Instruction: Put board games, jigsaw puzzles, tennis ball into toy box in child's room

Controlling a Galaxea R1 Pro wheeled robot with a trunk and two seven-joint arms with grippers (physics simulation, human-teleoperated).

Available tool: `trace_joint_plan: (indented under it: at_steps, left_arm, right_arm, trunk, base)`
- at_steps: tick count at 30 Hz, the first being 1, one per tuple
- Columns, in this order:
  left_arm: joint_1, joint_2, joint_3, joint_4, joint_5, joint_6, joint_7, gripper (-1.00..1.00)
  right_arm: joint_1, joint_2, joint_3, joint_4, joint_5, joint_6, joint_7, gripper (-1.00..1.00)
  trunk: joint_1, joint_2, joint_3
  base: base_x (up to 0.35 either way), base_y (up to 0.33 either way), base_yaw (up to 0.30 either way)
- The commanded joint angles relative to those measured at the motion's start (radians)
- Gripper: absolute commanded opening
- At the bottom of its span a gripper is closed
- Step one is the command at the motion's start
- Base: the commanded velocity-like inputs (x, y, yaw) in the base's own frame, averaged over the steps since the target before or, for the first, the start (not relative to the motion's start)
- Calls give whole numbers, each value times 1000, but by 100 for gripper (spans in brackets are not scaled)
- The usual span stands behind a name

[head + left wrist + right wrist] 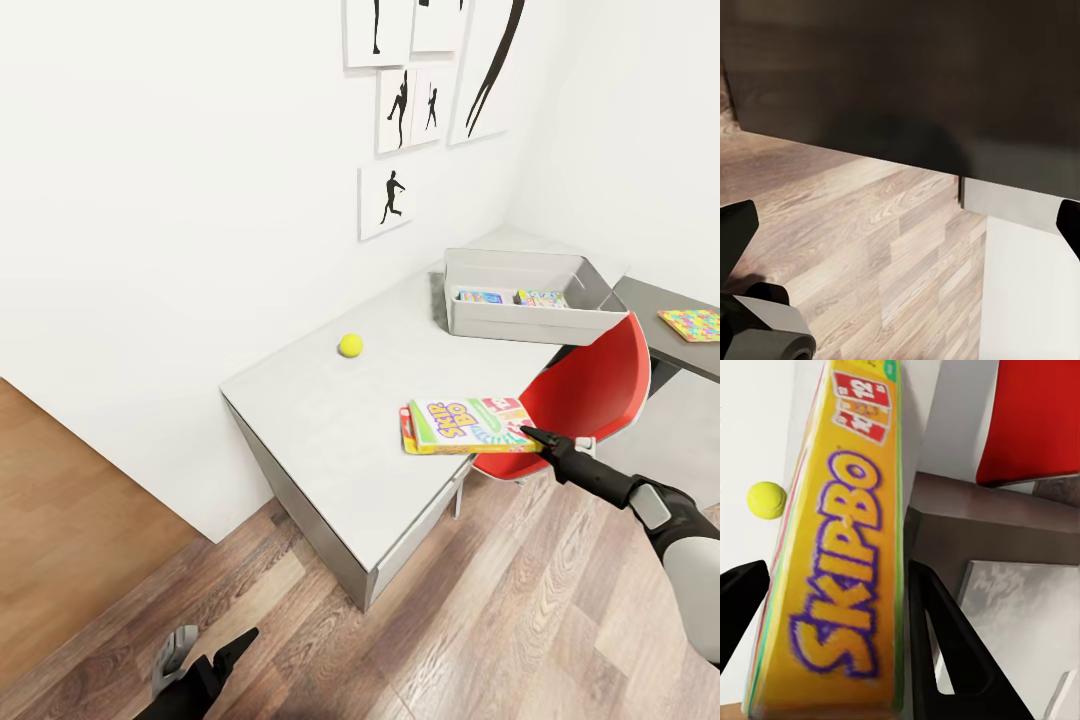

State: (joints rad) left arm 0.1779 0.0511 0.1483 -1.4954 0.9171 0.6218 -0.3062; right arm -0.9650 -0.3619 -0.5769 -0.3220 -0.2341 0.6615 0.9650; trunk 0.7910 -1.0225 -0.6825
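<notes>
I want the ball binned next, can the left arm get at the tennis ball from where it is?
Probably not: the left tool hangs low over the floor, short of the table, and the tennis ball lies far across it.

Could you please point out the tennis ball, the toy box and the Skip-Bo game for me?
tennis ball [350, 345]: head view, middle of the ball.
toy box [520, 324]: head view, its near outer wall.
Skip-Bo game [462, 422]: head view, printed top face.

Glossy red chair [590, 390], matt grey table [330, 420], wood-plank floor [480, 610].
</notes>
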Motion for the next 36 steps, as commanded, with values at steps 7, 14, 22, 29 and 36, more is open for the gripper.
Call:
trace_joint_plan:
  at_steps: [7, 14, 22, 29, 36]
  left_arm:
    - [0, -1, 2, 2, 5, 4, 3, 100]
    - [4, -2, 3, 11, 4, -13, 2, 100]
    - [8, -1, 4, 23, 4, -33, 0, 100]
    - [9, -1, 4, 26, 4, -36, -2, 100]
    - [9, 1, 2, 27, 3, -36, -18, 100]
  right_arm:
    - [4, -3, -3, -2, -2, 7, 42, -100]
    - [9, -7, -1, -12, -1, 6, 89, -100]
    - [23, -7, 5, -48, -1, 5, 108, -100]
    - [43, -3, 6, -86, -1, 6, 114, -100]
    - [87, 3, 10, -148, 2, 7, 165, -100]
  trunk:
    - [0, -1, -1]
    - [0, -1, -1]
    - [0, -1, -1]
    - [0, -1, -1]
    - [0, -1, -1]
  base:
    - [0, 0, 0]
    - [0, 0, 0]
    - [0, 0, 0]
    - [0, 0, 0]
    - [0, 0, 0]
